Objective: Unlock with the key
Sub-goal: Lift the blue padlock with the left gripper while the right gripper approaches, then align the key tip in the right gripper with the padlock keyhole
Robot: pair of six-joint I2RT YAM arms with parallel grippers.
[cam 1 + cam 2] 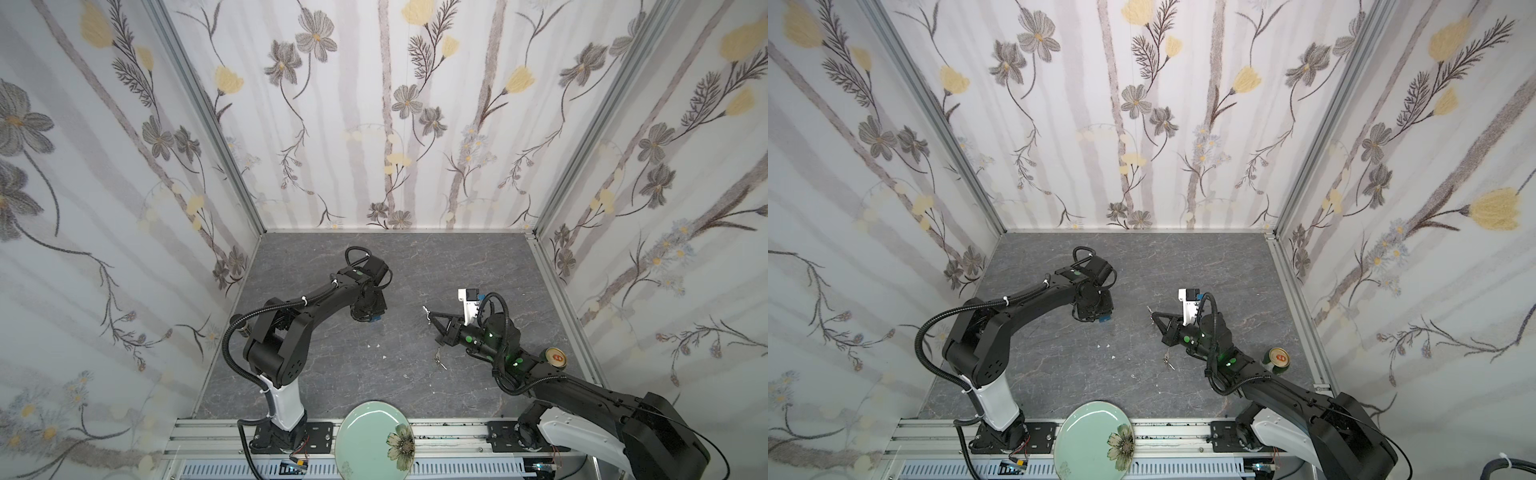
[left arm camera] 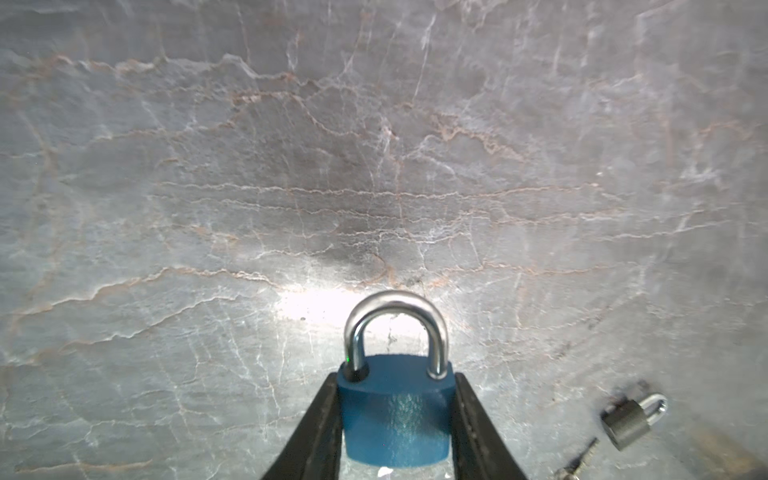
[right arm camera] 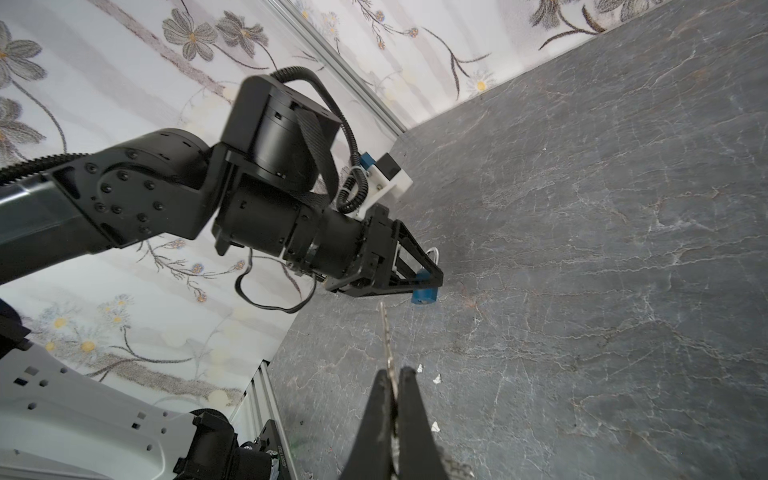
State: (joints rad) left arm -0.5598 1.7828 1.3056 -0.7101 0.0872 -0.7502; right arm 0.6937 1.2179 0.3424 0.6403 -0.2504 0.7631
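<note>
A blue padlock [image 2: 395,415] with a steel shackle sits between the fingers [image 2: 328,411] of my left gripper [image 2: 395,378], which is shut on its body. Both top views show the padlock [image 1: 375,318] [image 1: 1103,318] low over the grey table, under the left wrist. My right gripper [image 3: 397,370] is shut on a thin silver key [image 3: 386,336]. The key [image 1: 426,311] [image 1: 1149,311] sticks out past the fingertips toward the left arm. In the right wrist view the key's tip stops short of the padlock [image 3: 424,291], with a gap between them.
A small grey padlock [image 2: 627,419] with loose keys [image 1: 439,358] lies on the table near the right arm. A drink can [image 1: 555,357] stands at the right edge. A green plate [image 1: 365,436] rests on the front rail. White scraps [image 1: 374,345] dot the table.
</note>
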